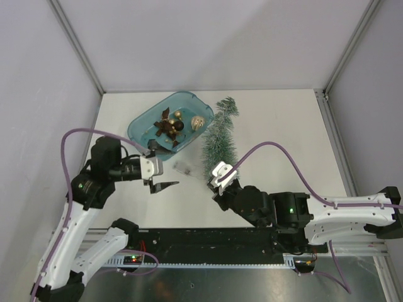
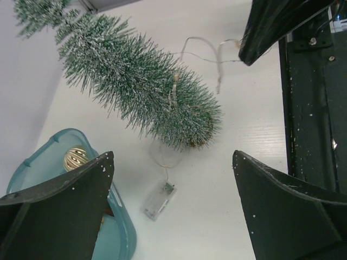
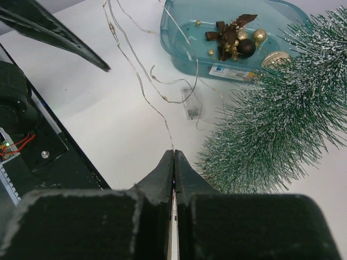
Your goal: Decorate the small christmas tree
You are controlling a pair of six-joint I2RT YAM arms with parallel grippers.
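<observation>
The right claw (image 3: pixel 173 161) is pinched shut on the one light wire (image 3: pixel 142 84), likely to drape it over the single small christmas tree (image 1: pixel 219 135), which lies on its side on the surface (image 1: pixel 277 126) at the claw's 12 o'clock. At 9 o'clock the left claw (image 1: pixel 160 184) gapes wide and empty, probably ready to help. Beyond it sit one battery pack (image 1: pixel 184 168) and one teal tub (image 1: pixel 140 123) holding three gold baubles (image 3: pixel 259 36), one dark bauble (image 3: pixel 246 47) and one brown ornament (image 3: pixel 225 35).

Tip of frosted green bristly cone tree (image 2: pixel 141 92) cut by left wrist view's top edge; right wrist view's right edge crops it. Most of translucent teal plastic tub (image 2: pixel 123 233) behind left gripper (image 2: pixel 172 162) finger. Print on white label (image 3: pixel 230 71) unreadable. Too fine for top view: thin silver light wire (image 3: pixel 152 103).
</observation>
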